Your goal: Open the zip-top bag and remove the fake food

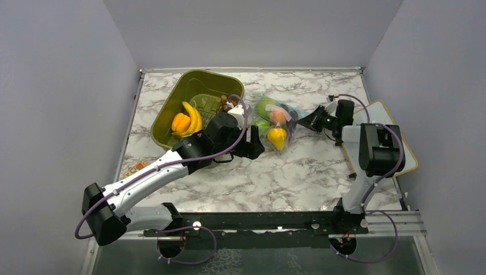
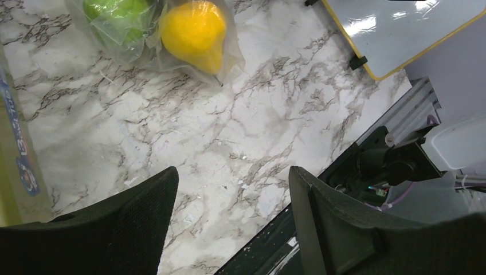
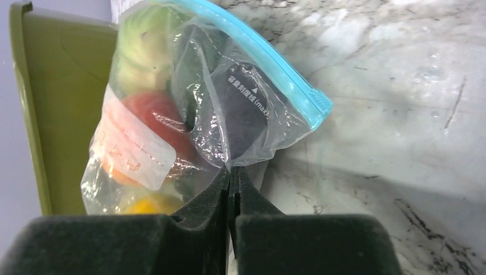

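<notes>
The zip-top bag lies on the marble table, right of the green bin. It is clear plastic with a light blue zipper strip, which looks shut. Inside it is the fake food: a yellow pear, green pieces, a peach-orange fruit and a dark purple eggplant. My right gripper is shut on a fold of the bag's plastic below the zipper corner. My left gripper hovers open over bare marble just short of the pear end of the bag, holding nothing.
An olive-green bin at the back left holds a yellow banana bunch and an orange bell pepper. A white board with a yellow edge lies at the right. A dark rail runs along the near edge.
</notes>
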